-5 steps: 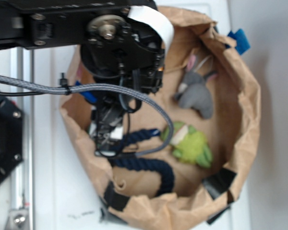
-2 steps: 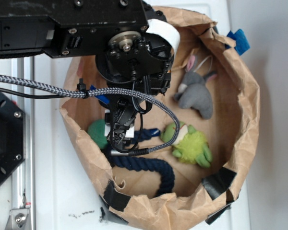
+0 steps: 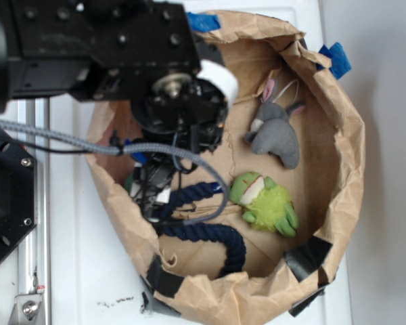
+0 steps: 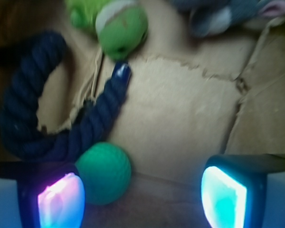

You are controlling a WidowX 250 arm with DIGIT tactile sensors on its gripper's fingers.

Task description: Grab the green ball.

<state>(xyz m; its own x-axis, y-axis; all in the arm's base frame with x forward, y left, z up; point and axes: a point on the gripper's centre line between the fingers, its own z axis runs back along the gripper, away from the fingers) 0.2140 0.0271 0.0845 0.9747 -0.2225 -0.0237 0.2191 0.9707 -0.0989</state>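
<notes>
The green ball (image 4: pixel 104 173) is small, round and matte, and lies on the brown paper floor against the bend of a navy rope. In the wrist view my gripper (image 4: pixel 142 199) is open. The ball sits just inside the left finger (image 4: pixel 61 202), and the right finger (image 4: pixel 224 197) stands far off with bare paper between. In the exterior view the gripper (image 3: pixel 149 193) hangs low at the left side of the paper bag, and the arm hides the ball there.
A thick navy rope (image 3: pixel 203 233) curls across the bag floor. A shaggy lime plush frog (image 3: pixel 264 203) and a grey bunny plush (image 3: pixel 277 135) lie to the right. The crumpled bag wall (image 3: pixel 352 156) rings everything and rises close to the gripper's left.
The arm has moved down toward the bag's floor. The green ball, which showed beside the gripper 0.4 s ago, is now covered by it in the exterior view.
</notes>
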